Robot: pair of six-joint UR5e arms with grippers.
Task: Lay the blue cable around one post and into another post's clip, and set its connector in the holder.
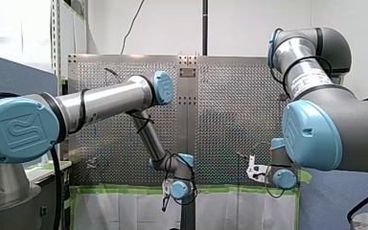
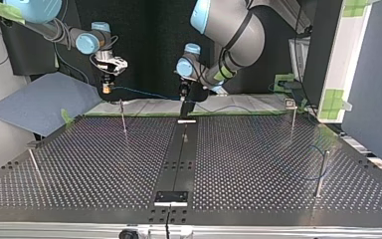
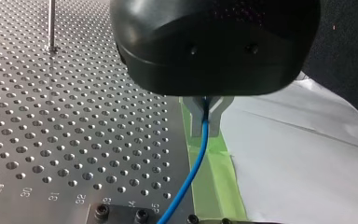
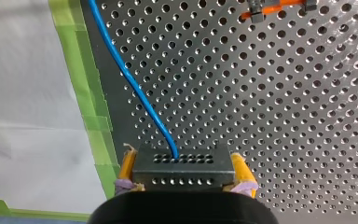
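Note:
The blue cable (image 3: 191, 170) runs out from between the metal fingers of my left gripper (image 3: 206, 122), which is shut on it just above the green tape at the plate's edge. In the right wrist view, my right gripper (image 4: 182, 155) has its yellow pads shut on the connector (image 4: 182, 173), a dark perforated block, with the blue cable (image 4: 130, 84) leaving it over the plate. In the top view my right gripper (image 2: 107, 88) hangs at the far left. The cable (image 2: 146, 93) stretches from it to my left gripper (image 2: 184, 110) near the middle.
Thin upright posts stand on the perforated table (image 2: 94, 164): one (image 2: 123, 118) near my right gripper, one (image 2: 293, 119) far right, one (image 2: 321, 172) nearer right, one (image 2: 35, 167) at the left. A black plate (image 2: 170, 197) sits mid-front. An orange clip (image 4: 270, 7) lies ahead of the connector.

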